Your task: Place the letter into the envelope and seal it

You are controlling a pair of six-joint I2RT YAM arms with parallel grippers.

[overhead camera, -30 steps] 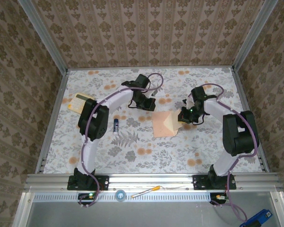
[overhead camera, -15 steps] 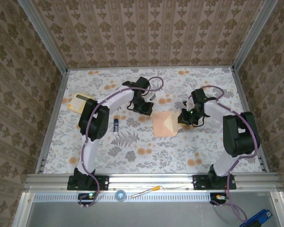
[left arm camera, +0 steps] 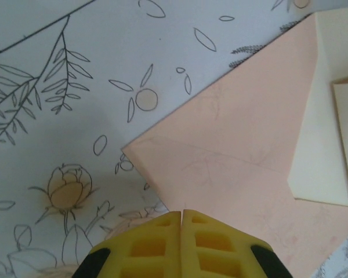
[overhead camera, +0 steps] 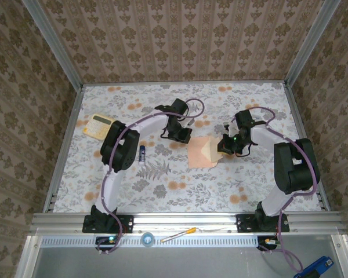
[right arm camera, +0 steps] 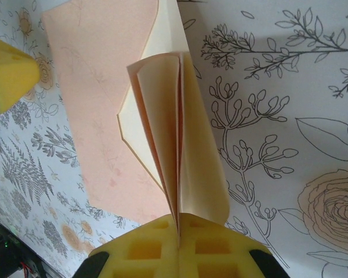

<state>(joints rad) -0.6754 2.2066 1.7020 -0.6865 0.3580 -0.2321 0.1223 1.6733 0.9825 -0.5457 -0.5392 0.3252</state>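
The right gripper (right arm camera: 178, 219) had its jaws clamped on the folded letter (right arm camera: 162, 133). It held the letter on edge, cream layers fanned, over the open end of the envelope (right arm camera: 98, 87). The pale flap (left arm camera: 313, 116) may have been caught in the same pinch, but the layers were too close together to tell. The envelope lay flat near the middle of the bench (overhead camera: 180, 191), between the two arms. The left gripper (left arm camera: 181, 214) hovered at the envelope's corner with its jaws together and nothing in them.

The step in hand looked like the insertion. To do it well, the left jaws should press that corner down so the thin paper cannot skate. The right should then tip the letter low and feed its folded edge under the flap, square to the mouth, and let go only once it is well inside.

The bench wore a pale floral cloth. A calculator (overhead camera: 99, 125) and a small blue stick (overhead camera: 142, 153) lay to the left, well apart from the work. Brown patterned wallpaper (overhead camera: 180, 40) closed in the cell.
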